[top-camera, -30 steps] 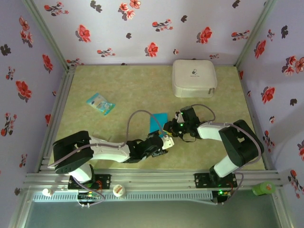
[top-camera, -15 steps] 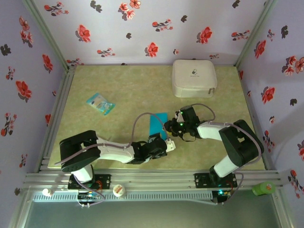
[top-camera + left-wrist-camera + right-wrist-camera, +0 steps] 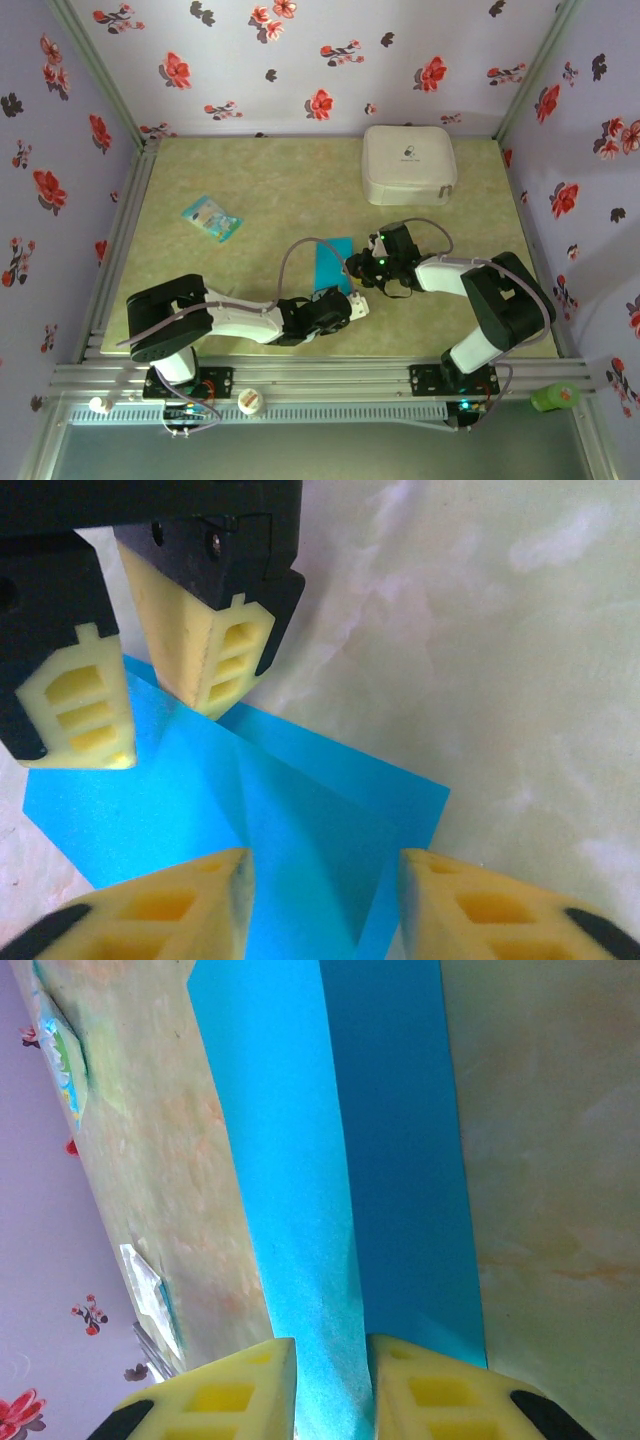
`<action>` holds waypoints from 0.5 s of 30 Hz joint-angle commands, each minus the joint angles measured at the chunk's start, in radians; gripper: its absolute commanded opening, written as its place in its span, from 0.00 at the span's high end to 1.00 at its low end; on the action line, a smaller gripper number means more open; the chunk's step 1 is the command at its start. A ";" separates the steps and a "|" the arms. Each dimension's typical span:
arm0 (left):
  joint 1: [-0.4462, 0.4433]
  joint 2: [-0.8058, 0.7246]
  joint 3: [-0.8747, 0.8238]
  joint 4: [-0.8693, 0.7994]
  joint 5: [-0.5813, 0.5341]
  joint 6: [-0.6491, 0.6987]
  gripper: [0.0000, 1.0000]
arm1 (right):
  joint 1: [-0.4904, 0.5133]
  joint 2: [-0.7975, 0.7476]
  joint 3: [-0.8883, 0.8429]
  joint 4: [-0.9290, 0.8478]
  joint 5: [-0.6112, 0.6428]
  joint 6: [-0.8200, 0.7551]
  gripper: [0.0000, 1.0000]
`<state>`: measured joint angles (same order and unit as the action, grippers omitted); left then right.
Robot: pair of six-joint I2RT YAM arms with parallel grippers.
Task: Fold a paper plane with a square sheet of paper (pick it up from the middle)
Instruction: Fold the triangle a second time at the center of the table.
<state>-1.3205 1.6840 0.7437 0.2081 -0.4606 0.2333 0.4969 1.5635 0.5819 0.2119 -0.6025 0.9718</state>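
left pincer [image 3: 320, 912]: jaws apart, medium gap, straddling the near edge of the square sheet of paper [image 3: 310, 810]; paper runs under and between the two yellow fingertips, can't tell if the pads actually touch it

right pincer [image 3: 332, 1395]: jaws almost together, narrow gap, not yet clamped, around a lighter raised fold strip of the sheet; in the left wrist view its tips sit on the sheet's far edge

sheet: teal-blue, creased lengthwise, lying mid counter [image 3: 260, 190] between the two wrists, well apart from the white case [image 3: 408, 163]

hidden / unclear: from the top view the sheet's near end is covered by both wrists, and the fingertips there are too small to judge; in the right wrist view the sheet's near end is cut off behind the fingers; the pale-blue packet [image 3: 211, 218] lies left of the sheet, well apart

writing: the case has a small dark mark on its lid, unreadable; the packet's print is too small to read
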 commanded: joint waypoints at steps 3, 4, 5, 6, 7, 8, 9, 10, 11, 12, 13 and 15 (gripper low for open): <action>-0.005 -0.017 -0.016 0.040 -0.010 -0.025 0.68 | -0.006 -0.027 0.013 -0.011 0.015 -0.010 0.75; -0.005 -0.020 -0.016 0.040 -0.009 -0.029 0.70 | -0.006 -0.029 0.009 -0.011 0.017 -0.009 0.75; -0.006 -0.022 -0.016 0.039 -0.008 -0.029 0.72 | -0.006 -0.028 0.010 -0.011 0.018 -0.010 0.75; -0.006 -0.021 -0.015 0.037 -0.007 -0.031 0.76 | -0.006 -0.029 0.010 -0.011 0.019 -0.011 0.75; -0.006 -0.021 -0.012 0.035 -0.006 -0.033 0.79 | -0.006 -0.029 0.010 -0.012 0.020 -0.012 0.75; -0.006 -0.021 -0.010 0.033 -0.008 -0.037 0.81 | -0.007 -0.027 0.012 -0.012 0.019 -0.011 0.75; -0.003 -0.021 -0.009 0.032 -0.007 -0.044 0.83 | -0.007 -0.026 0.013 -0.015 0.018 -0.012 0.75; 0.000 -0.021 -0.008 0.029 -0.008 -0.047 0.87 | -0.007 -0.026 0.013 -0.016 0.020 -0.013 0.75; 0.001 -0.022 -0.006 0.023 -0.007 -0.054 0.90 | -0.006 -0.028 0.011 -0.016 0.022 -0.013 0.75; 0.003 -0.023 -0.006 0.019 -0.007 -0.060 0.91 | -0.007 -0.028 0.012 -0.016 0.023 -0.013 0.75; 0.006 -0.026 -0.005 0.017 -0.006 -0.063 0.91 | -0.008 -0.028 0.012 -0.016 0.023 -0.013 0.75; 0.007 -0.032 -0.007 0.017 -0.007 -0.073 0.96 | -0.006 -0.029 0.009 -0.016 0.024 -0.013 0.74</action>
<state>-1.3190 1.6817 0.7414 0.2230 -0.4606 0.1879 0.4969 1.5558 0.5819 0.2115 -0.5976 0.9718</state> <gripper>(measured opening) 0.059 0.255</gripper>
